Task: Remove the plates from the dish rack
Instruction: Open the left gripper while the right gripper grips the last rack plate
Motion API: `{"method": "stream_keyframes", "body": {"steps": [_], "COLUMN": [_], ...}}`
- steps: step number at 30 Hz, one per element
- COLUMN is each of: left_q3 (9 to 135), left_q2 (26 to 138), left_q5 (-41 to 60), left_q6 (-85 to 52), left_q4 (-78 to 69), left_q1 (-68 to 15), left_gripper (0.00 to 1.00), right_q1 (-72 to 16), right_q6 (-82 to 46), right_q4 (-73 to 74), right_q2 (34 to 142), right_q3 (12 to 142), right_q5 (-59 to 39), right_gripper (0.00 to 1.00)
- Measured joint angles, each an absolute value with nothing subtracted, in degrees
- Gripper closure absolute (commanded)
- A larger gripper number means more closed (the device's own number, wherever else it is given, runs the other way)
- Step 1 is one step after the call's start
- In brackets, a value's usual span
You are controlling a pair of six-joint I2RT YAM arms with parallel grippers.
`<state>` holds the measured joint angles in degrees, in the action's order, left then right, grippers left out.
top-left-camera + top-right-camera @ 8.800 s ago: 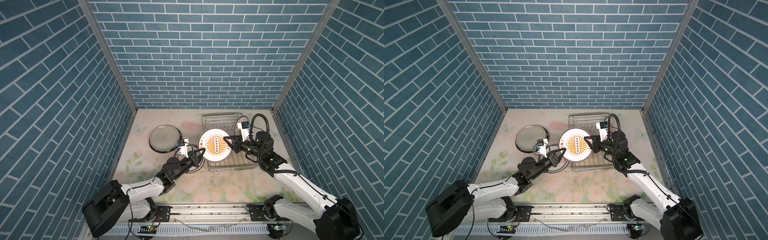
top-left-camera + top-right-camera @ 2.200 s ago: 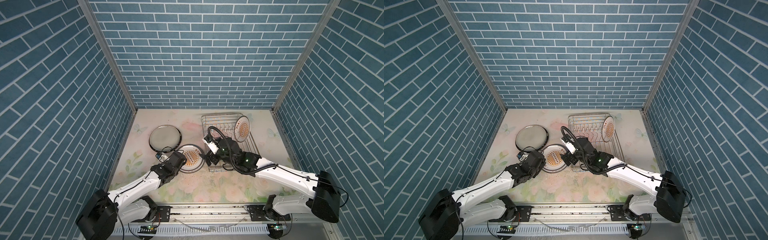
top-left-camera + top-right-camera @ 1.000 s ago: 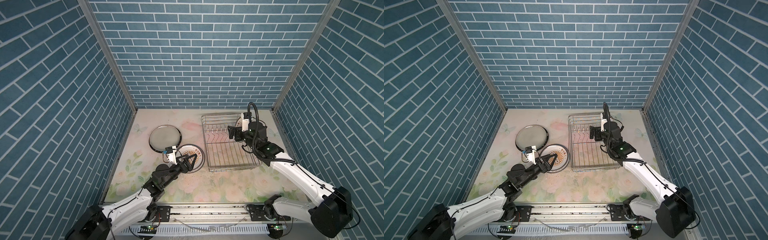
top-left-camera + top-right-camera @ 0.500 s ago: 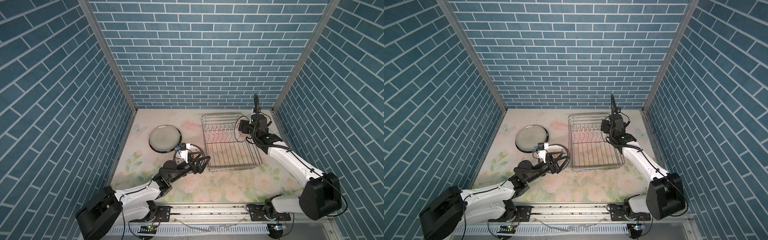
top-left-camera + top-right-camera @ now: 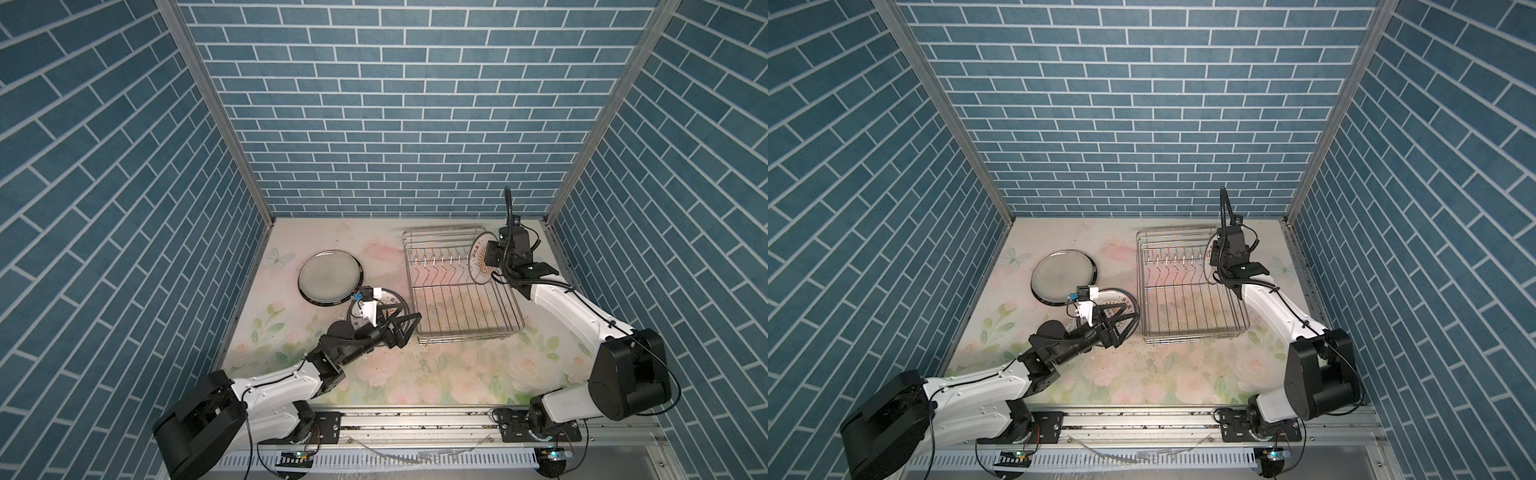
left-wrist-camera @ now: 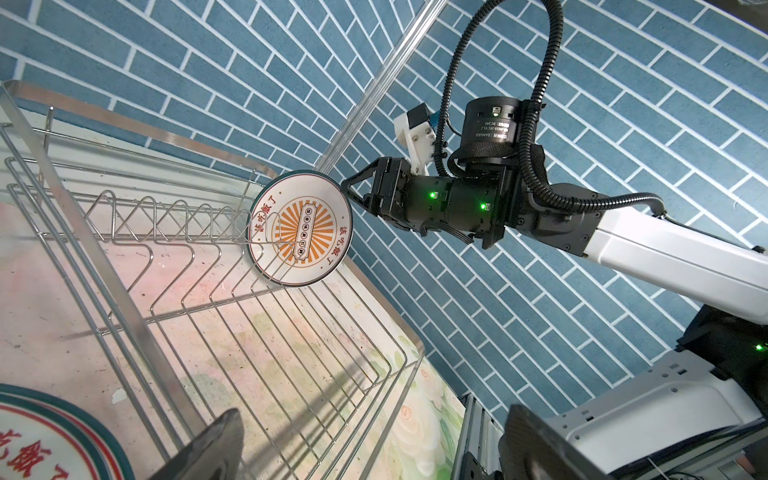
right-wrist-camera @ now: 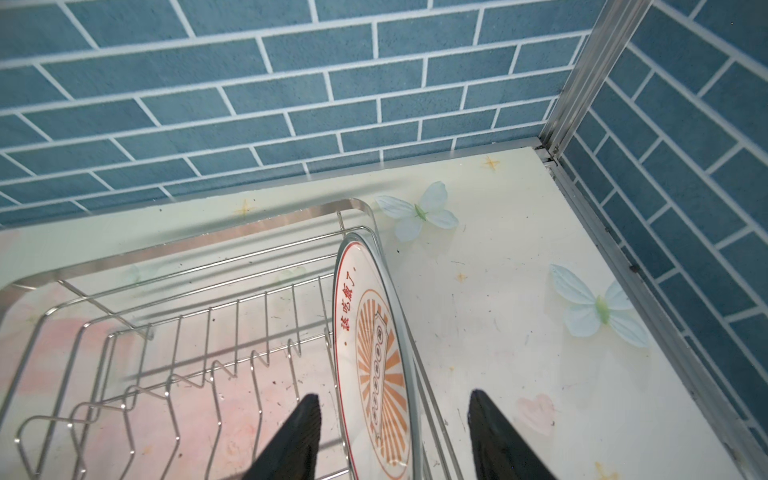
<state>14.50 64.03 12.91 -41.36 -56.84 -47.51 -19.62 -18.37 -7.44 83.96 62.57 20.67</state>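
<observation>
Back from its reach across to the left, the right arm now sits at the far right end of the dish rack. The left arm has carried its jaws rightward to the rack's near left corner. One plate remains in the rack, in the same slot as before. It is white with an orange sunburst centre and red lettering round it, and it stands on edge at the right end of the row of prongs, close to the rack's right wall and leaning a little.

The right jaws straddle the top of this plate. In the right wrist view one of their fingers is on the plate's printed side and the other on its back, with a gap showing on each side. They are partly open and have not clamped on it.

The rest of the rack holds only bare prongs and the wire floor. Left of the rack, another orange-centred plate lies flat on the flowered worktop. A larger grey plate with a dark rim lies flat just beyond it, further left. The left jaws hover spread wide and hold nothing, between the flat orange plate and the rack's near left corner, fingers pointing into the rack.
</observation>
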Motion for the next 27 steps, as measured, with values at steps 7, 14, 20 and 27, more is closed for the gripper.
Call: {"method": "stream_keyframes", "body": {"steps": [7,14,20,27], "left_q3": [14.6,14.7,14.7,14.6], "left_q2": [66.5,67.2,65.6,61.0], "left_q5": [13.0,13.0,11.6,7.8], "left_q6": [-41.4,-41.5,-41.4,-41.0], "left_q4": [-58.2,-58.5,-57.1,-53.3], "left_q1": [-47.5,-47.5,-47.5,-47.5], "left_gripper": [0.0,0.0,0.0,0.0], "right_q1": [-19.4,-19.4,-19.4,-20.6], "right_q6": [-17.6,-17.0,-16.4,-14.9], "right_q4": [-8.8,-9.9,-10.2,-10.2], "right_q2": [87.7,92.1,94.0,94.1], "right_q3": [64.7,67.5,67.9,68.6], "right_q5": [22.5,24.5,25.6,26.6], "right_gripper": [0.62,0.78,0.85,0.92]}}
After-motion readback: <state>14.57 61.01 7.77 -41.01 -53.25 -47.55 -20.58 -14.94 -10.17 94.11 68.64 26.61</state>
